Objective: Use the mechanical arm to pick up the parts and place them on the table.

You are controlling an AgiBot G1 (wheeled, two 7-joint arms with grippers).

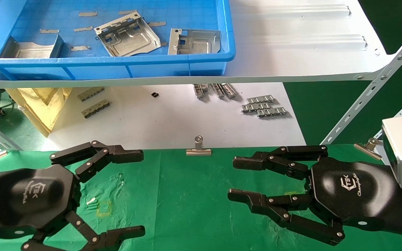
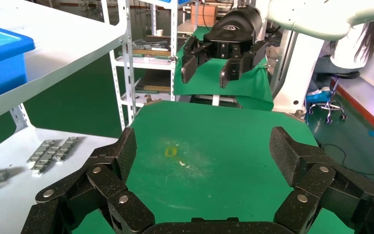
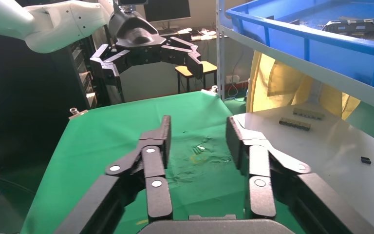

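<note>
Three silvery sheet-metal parts lie in a blue tray (image 1: 117,62) on the white shelf: one at the left (image 1: 30,48), one in the middle (image 1: 127,34), one at the right (image 1: 194,42). My left gripper (image 1: 141,192) hovers open and empty over the left of the green table (image 1: 187,195); it also shows in the left wrist view (image 2: 204,156). My right gripper (image 1: 232,178) hovers partly closed and empty over the table's right; it also shows in the right wrist view (image 3: 198,134). Both grippers are in front of the tray, at about the height of its shelf.
The white shelf board (image 1: 309,45) overhangs a white sheet surface (image 1: 173,118) with small ribbed strips (image 1: 263,106). A binder clip (image 1: 198,148) sits on the table's far edge. A slanted shelf strut (image 1: 372,101) stands at the right. A yellow mark (image 1: 104,208) is on the cloth.
</note>
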